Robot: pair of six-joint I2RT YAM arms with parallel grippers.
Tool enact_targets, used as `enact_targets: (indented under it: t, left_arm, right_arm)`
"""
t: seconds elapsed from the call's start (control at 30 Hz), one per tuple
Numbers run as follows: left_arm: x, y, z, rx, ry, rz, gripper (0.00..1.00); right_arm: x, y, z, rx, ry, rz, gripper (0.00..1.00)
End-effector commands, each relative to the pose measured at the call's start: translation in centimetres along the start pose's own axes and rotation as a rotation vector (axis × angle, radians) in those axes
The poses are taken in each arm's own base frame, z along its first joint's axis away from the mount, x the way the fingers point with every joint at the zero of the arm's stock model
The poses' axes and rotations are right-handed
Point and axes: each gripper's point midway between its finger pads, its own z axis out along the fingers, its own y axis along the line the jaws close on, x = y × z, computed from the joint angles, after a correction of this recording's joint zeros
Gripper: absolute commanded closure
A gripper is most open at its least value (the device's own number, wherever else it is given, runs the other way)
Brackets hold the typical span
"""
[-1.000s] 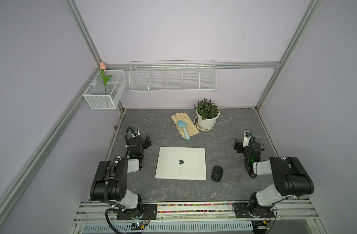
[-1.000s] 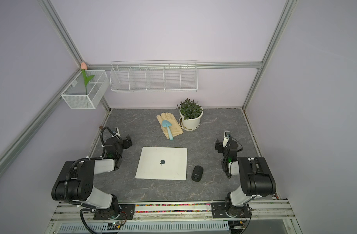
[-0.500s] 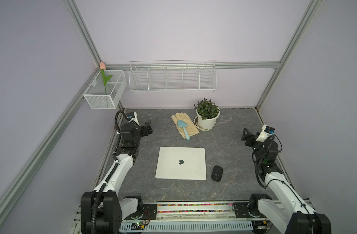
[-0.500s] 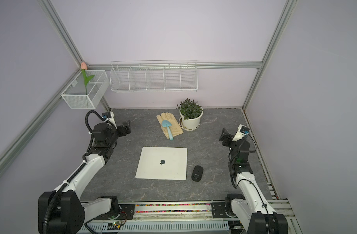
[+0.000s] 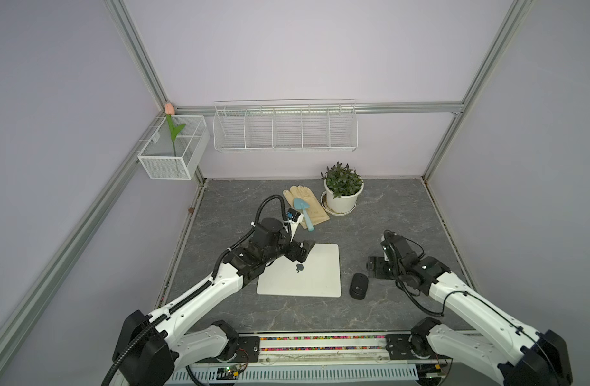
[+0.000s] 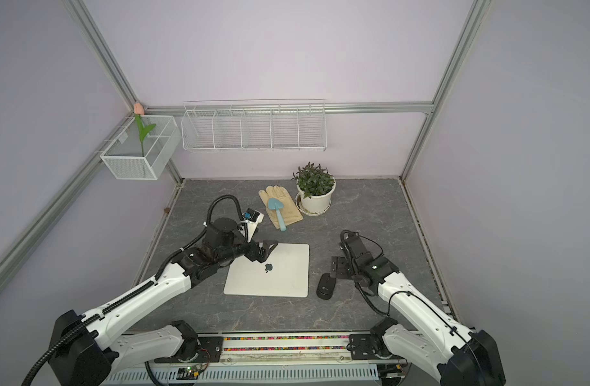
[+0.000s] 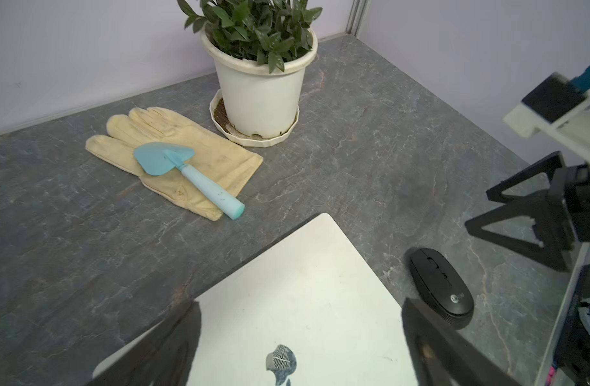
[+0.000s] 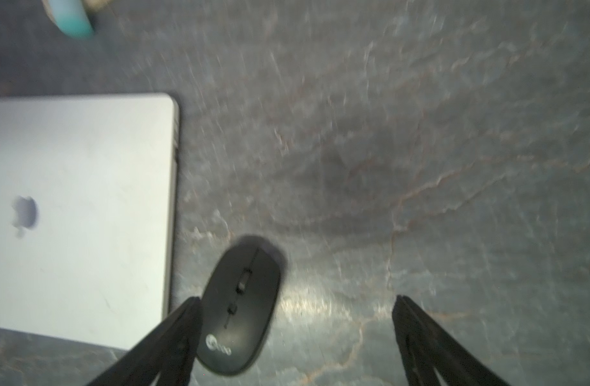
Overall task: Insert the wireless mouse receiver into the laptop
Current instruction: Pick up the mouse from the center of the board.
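Where the left wall met the back one, a white mesh basket [image 5: 168, 165] hung from the frame with an artificial tulip [image 5: 175, 131] upright in it, and a long wire shelf [image 5: 285, 132] ran along the back wall beside it. Below, on the grey marbled surface [image 5: 390, 214], the left tool [image 5: 306, 250] hovered over the middle of the far edge of the laptop [image 5: 307, 277]. Its jaws were spread wide and had hold of nothing, and the left wrist view showed only the pale lid between its fingers [image 7: 173, 347]. The laptop lay closed and flat near the front middle of the surface, logo up.

Behind it, a yellow work glove [image 5: 317, 210] lay flat with a light blue trowel [image 5: 303, 209] resting on top. Just right of the glove stood a white plant pot [image 5: 341, 200] on its saucer.

The wireless mouse [image 5: 358, 285] sat on the surface just beside the laptop's right edge, near its front corner, apart from it.

Farther right, the right tool [image 5: 371, 267] hung close above and just beyond the mouse. Its jaws were wide apart and empty. In the blurred right wrist view the mouse lay beside one finger [image 8: 176, 331]; whether they touched could not be told.
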Motion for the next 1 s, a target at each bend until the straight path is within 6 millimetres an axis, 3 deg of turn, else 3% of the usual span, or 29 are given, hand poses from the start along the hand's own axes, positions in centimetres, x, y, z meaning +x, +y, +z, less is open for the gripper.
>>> enact_targets:
  t: [0.0,0.17,0.53,0.73,0.97]
  left_arm:
    - [1.9,-0.2,-0.1,0.007,0.028,-0.076,0.04]
    - [2.8,0.3,0.0,-0.019,0.034,-0.098,0.04]
    - [3.0,0.8,0.4,-0.048,0.052,-0.123,0.04]
    - [3.3,1.1,0.3,-0.062,0.059,-0.126,0.04]
    - [3.6,1.1,0.6,-0.061,0.073,-0.129,0.04]
  right_arm:
    - [3.5,-1.5,-0.4,0.113,0.11,0.06,0.08]
    - [5.2,0.8,0.6,0.043,0.139,0.086,0.08]
    - [4.8,5.2,4.3,-0.005,0.17,0.118,0.04]
    - [5.1,5.4,6.1,0.046,0.189,0.125,0.0]
    - [5.5,5.0,6.9,0.089,0.187,0.117,0.09]
